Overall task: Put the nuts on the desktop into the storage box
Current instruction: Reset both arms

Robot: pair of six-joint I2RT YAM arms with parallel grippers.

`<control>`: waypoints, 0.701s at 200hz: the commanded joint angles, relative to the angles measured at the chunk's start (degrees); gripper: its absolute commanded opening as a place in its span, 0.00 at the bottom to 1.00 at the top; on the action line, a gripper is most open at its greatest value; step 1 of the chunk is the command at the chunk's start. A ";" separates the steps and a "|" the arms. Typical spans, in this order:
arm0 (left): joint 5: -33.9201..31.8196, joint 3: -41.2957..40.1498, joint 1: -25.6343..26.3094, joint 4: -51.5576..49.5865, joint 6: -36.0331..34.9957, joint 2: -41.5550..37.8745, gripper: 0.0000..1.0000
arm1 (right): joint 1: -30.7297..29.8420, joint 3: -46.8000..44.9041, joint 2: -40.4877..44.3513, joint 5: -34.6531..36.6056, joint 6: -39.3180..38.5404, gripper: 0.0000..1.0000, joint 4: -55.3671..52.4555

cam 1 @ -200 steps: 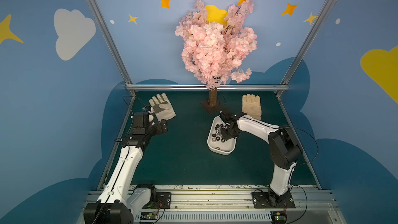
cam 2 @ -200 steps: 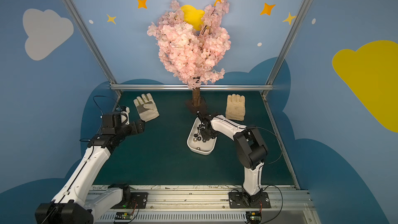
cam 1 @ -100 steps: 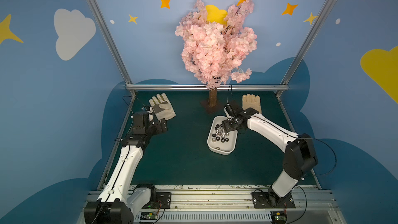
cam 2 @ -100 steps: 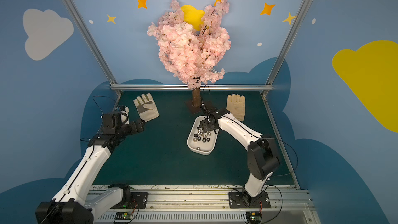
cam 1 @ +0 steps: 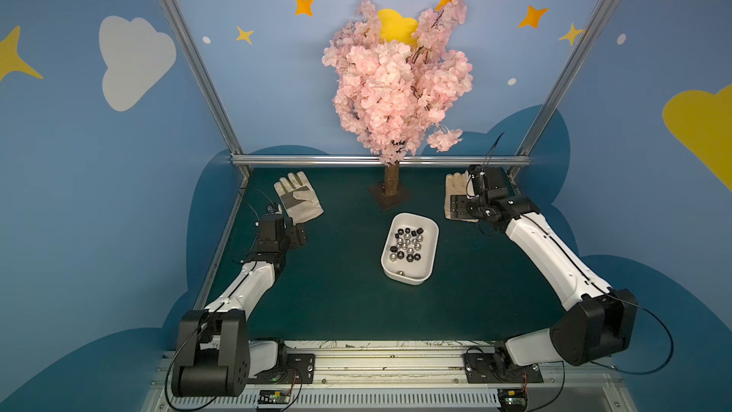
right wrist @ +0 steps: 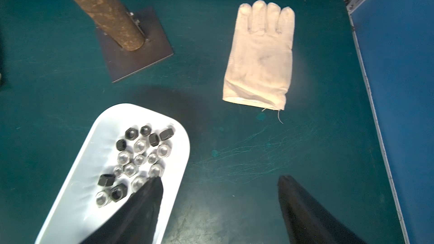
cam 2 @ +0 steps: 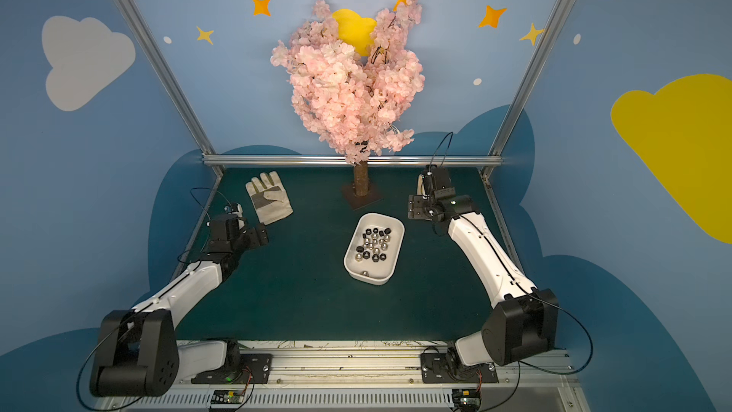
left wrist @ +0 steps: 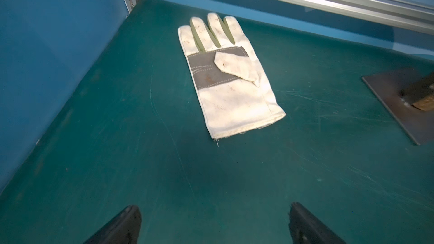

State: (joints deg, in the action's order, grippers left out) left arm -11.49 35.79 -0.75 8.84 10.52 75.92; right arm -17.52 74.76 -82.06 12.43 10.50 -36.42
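Observation:
The white storage box (cam 1: pixel 404 280) (cam 2: pixel 366 277) lies mid-desktop, and several silver and black nuts (cam 1: pixel 408 245) (cam 2: pixel 374 243) sit inside it. I see no nut on the green desktop (cam 1: pixel 336 279) itself. My right gripper (cam 1: pixel 459 208) (cam 2: pixel 416 208) hangs open and empty at the back right, away from the box. In the right wrist view its jaws (right wrist: pixel 219 180) stand wide over bare desktop, beside the box (right wrist: pixel 77 195) and its nuts (right wrist: pixel 141 153). My left gripper (cam 1: pixel 300 235) (left wrist: pixel 215 207) is open and empty at the left.
A pale work glove (cam 1: pixel 299 200) (left wrist: pixel 227 73) lies at the back left, just beyond my left gripper. Another glove (cam 1: pixel 455 186) (right wrist: pixel 260 59) lies at the back right, partly under my right gripper. A pink blossom tree with a brown trunk (cam 1: pixel 391 180) (right wrist: pixel 110 12) stands on a dark plate behind the box.
My right gripper has opened and drawn back from over the storage box to the back right, above the glove. The left arm has shifted at the elbow, its gripper staying in about the same spot.

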 commanded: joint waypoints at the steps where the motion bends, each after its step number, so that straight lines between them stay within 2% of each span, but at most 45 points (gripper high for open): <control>1: -1.54 -0.36 -0.47 10.89 -4.35 4.15 1.00 | 1.73 -2.73 1.88 0.99 1.36 0.83 3.32; 67: 0.58 -5.90 -1.89 21.87 -4.07 8.28 1.00 | 8.55 -13.06 3.44 5.15 -0.09 0.86 11.45; 91: 0.96 -11.29 0.15 32.47 -7.03 9.42 1.00 | 10.40 -20.59 2.44 6.48 -3.09 0.86 20.93; 116: 0.02 -15.59 2.17 44.23 -9.29 12.84 1.00 | 12.21 -28.01 1.89 3.47 -4.36 0.86 33.70; 133: 0.15 -14.83 2.38 42.23 -9.48 12.34 1.00 | 12.42 -33.02 1.58 1.37 -6.61 0.86 44.61; 140: 0.46 -14.62 2.37 40.78 -9.57 11.94 1.00 | 12.17 -34.15 1.20 1.36 -9.76 0.85 47.74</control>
State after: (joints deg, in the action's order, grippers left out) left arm -11.31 20.21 1.52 44.29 2.90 88.82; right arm -5.32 44.16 -80.23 15.94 6.44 -7.03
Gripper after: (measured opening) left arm 0.999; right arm 0.858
